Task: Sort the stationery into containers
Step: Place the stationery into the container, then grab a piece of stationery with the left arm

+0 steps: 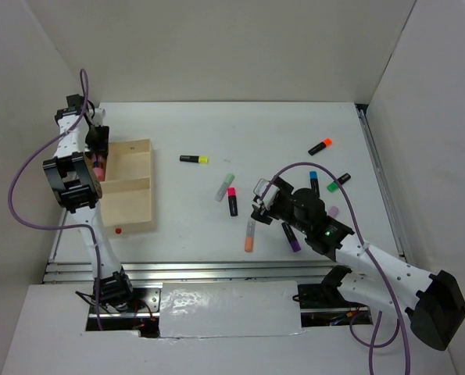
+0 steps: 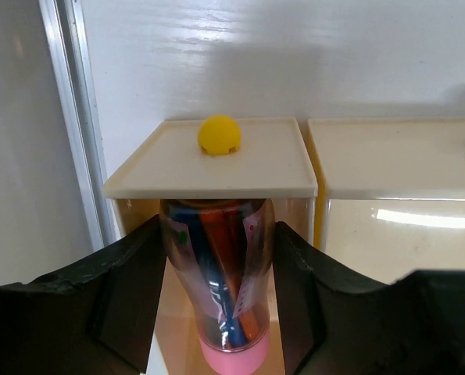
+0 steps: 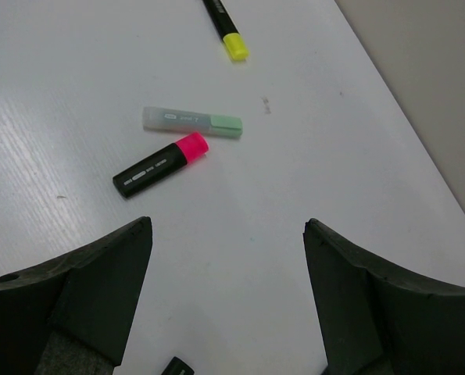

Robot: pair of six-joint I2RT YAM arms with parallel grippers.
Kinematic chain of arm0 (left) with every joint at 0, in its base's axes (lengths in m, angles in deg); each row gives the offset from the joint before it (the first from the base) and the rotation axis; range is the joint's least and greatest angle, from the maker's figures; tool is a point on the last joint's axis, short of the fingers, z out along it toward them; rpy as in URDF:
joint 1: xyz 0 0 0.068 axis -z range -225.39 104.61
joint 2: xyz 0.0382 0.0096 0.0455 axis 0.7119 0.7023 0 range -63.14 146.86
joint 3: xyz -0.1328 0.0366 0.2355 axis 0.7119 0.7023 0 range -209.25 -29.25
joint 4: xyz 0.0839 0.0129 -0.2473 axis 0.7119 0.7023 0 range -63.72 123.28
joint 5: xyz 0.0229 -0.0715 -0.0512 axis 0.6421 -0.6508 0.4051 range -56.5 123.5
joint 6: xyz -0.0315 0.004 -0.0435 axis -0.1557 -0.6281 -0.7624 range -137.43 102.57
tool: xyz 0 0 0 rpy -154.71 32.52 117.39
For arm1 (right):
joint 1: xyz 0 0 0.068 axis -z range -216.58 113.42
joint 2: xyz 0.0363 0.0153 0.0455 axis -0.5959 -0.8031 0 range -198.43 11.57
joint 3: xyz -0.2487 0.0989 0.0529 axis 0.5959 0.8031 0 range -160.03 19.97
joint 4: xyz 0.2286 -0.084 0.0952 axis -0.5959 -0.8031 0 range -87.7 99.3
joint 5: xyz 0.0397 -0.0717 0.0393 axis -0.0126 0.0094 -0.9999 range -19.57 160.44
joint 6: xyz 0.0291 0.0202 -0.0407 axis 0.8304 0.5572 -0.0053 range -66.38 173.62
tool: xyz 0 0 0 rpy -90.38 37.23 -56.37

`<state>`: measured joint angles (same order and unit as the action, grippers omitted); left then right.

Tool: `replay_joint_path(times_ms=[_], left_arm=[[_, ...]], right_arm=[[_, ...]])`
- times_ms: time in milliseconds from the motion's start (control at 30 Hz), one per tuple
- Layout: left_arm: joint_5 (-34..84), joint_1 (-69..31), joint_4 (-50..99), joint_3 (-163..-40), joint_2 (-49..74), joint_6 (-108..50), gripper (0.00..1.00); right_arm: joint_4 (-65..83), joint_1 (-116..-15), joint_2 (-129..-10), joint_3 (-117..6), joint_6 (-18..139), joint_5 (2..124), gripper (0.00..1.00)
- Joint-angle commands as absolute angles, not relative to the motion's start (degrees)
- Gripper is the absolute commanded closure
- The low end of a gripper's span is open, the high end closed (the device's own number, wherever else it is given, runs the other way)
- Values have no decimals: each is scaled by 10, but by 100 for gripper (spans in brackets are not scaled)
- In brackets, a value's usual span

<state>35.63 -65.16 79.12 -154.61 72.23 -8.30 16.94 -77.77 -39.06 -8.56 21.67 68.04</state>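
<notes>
The tan wooden tray stands at the left, with a red dot on its near rim. My left gripper hangs over the tray's far-left compartment, shut on a clear, pink-capped container of blue and orange-red sticks, held cap-down above the tray floor. My right gripper is open and empty above the table. Ahead of it lie a black pink-capped marker, a pastel green marker and a black yellow-capped marker.
More markers lie loose on the table: pastel orange, purple-capped, blue-capped, green-capped, orange-capped and pale purple. A yellow dot marks the tray rim. White walls enclose the table.
</notes>
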Motion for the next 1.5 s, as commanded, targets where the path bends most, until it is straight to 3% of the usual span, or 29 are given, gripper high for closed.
replay_joint_path(times_ms=[0, 167, 267, 300, 500, 633, 867, 1000, 1300, 1467], left_arm=[[375, -639, 777, -1575, 733, -64, 48], [379, -634, 769, -1576, 728, -62, 46], [378, -634, 770, -1563, 713, -57, 35], [377, -634, 772, -1558, 710, -57, 27], [368, -640, 779, -1548, 688, -52, 14], [357, -641, 769, -1535, 660, -53, 18], [339, -641, 761, -1512, 612, -49, 38], [297, -649, 748, -1486, 576, -57, 41], [82, -686, 722, -1382, 433, -65, 39], [32, -668, 704, -1253, 301, -15, 23]], right_arm=[[176, -771, -391, -87, 227, 676, 15], [177, -772, -393, -89, 227, 674, 15], [177, -773, -394, -91, 228, 674, 15], [176, -774, -394, -90, 227, 674, 15], [176, -774, -397, -96, 225, 673, 15], [176, -775, -398, -98, 224, 673, 16], [179, -778, -400, -102, 223, 670, 16], [177, -775, -400, -109, 231, 672, 16], [77, -684, -418, -206, 343, 653, 18], [-16, -613, -428, -271, 402, 610, 20]])
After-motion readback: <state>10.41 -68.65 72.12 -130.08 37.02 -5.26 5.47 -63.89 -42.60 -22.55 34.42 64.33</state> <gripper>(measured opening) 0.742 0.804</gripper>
